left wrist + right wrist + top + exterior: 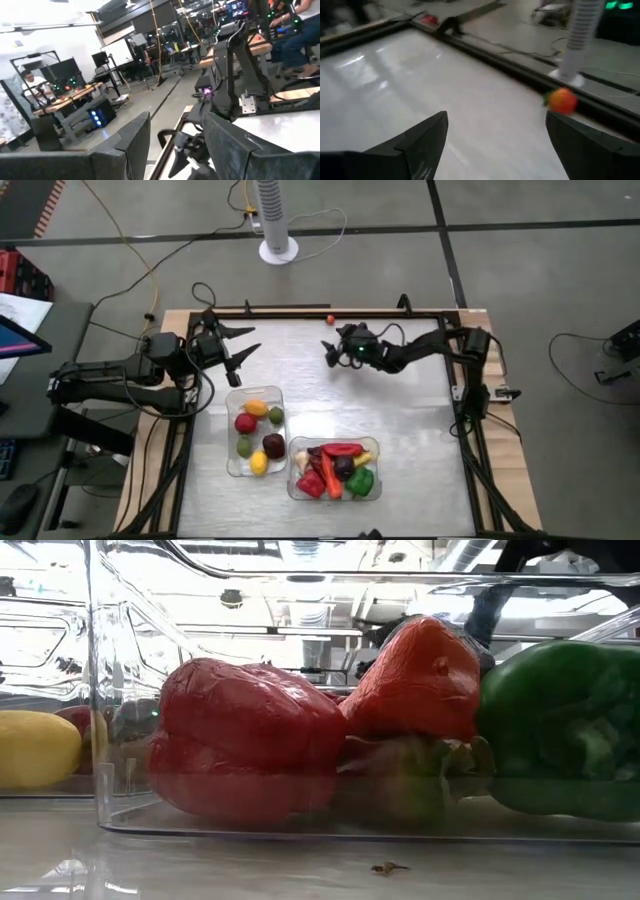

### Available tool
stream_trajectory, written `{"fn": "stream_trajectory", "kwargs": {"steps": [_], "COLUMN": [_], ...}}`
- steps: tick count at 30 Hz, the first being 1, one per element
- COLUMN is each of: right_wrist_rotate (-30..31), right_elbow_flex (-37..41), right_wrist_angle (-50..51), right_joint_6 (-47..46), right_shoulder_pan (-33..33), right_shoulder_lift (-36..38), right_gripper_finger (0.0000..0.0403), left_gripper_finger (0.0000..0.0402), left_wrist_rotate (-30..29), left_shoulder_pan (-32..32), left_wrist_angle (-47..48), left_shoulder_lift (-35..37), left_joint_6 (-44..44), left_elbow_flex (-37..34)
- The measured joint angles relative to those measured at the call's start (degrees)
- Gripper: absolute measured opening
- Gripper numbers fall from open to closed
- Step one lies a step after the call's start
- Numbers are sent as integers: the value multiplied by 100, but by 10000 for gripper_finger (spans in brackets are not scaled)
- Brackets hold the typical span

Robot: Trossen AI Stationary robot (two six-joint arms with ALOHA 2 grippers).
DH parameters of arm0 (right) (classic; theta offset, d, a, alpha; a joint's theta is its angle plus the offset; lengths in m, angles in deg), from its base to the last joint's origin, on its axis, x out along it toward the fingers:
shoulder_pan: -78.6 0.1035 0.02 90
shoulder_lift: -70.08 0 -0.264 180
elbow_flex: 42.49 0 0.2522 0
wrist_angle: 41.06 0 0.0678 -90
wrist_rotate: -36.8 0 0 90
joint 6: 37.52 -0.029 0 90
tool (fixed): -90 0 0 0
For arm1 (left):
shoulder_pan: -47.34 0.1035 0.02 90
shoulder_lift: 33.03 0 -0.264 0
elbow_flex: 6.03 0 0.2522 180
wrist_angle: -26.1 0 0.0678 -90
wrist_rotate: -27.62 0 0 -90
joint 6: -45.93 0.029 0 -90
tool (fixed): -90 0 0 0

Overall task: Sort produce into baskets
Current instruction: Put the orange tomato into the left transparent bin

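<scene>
Up front, both baskets are loaded: right basket (296,482) with peppers, left basket (232,460) with lemons and dark rounds. Plenty of bare table (400,430) behind. Right gripper (333,352) hovers wide open, empty, near a small orange piece (328,318) by the far rail (300,311). Left gripper (240,345) is parted, holding nothing.

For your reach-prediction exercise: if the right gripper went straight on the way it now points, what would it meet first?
Probably bare tabletop, then the table's dark far rail. The right gripper is open; the small orange-red piece sits off-line, though depth is unclear.
</scene>
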Motion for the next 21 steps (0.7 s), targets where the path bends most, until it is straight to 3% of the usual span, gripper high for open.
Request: {"fn": "stream_trajectory", "kwargs": {"steps": [4,6,12,16,21], "right_wrist_rotate": [980,1194,1215,922,955], "right_elbow_flex": [-497,-734,-1142,-1133,-1139], "right_wrist_angle": [806,1356,2011,2651,3646], "right_joint_6": [-101,-116,-247,-247,-104], "right_shoulder_pan": [113,133,110,129,397], "right_shoulder_lift": [-159,-159,-150,-33,246], "right_gripper_finger": [352,348,344,344,344], "left_gripper_finger": [169,169,169,169,169], "left_wrist_rotate": [-7,-5,-4,-55,-102], "left_shoulder_pan": [0,-1,22,131,687], "left_wrist_angle": [37,41,63,275,-361], "left_shoulder_lift": [9,11,7,-94,-586], "left_joint_6": [-7,-12,-46,-185,-237], "left_elbow_flex": [0,0,0,-24,-384]}}
